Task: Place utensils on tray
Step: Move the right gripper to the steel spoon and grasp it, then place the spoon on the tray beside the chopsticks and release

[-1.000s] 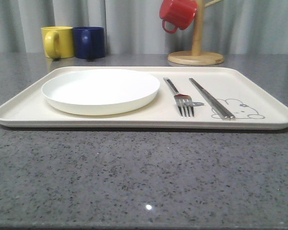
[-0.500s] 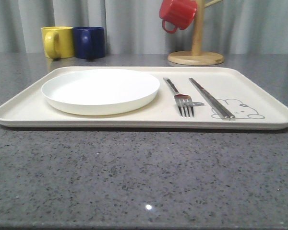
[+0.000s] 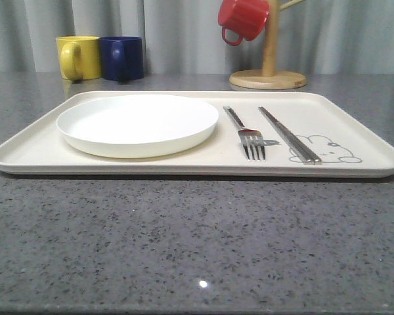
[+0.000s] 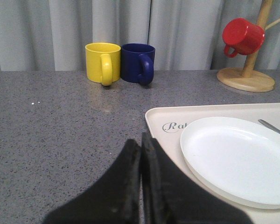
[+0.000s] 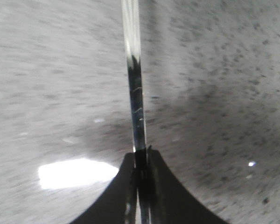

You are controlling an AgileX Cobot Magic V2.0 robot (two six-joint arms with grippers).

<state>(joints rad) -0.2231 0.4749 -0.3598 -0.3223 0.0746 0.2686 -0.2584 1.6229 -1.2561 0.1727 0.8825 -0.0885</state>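
The cream tray (image 3: 197,169) lies across the grey table, its "Rabbit" script corner (image 4: 164,117) close beside my left gripper (image 4: 141,140). On the tray's right half rest a silver fork (image 3: 247,134) and a pair of chopsticks (image 3: 289,134), the chopstick tips over the rabbit drawing. My left gripper is shut with nothing in it, hovering over the table by the tray's left edge. My right gripper (image 5: 141,156) is shut on a slim shiny silver utensil (image 5: 134,79). Its handle runs straight out from the jaws over blurred grey tabletop, and its far end is out of frame.
A round white plate (image 3: 138,123) fills the tray's left half. Behind the tray stand a yellow mug (image 3: 79,58) and a dark blue mug (image 3: 122,58). A red mug (image 3: 244,18) hangs on a wooden mug tree (image 3: 269,69) at the back right.
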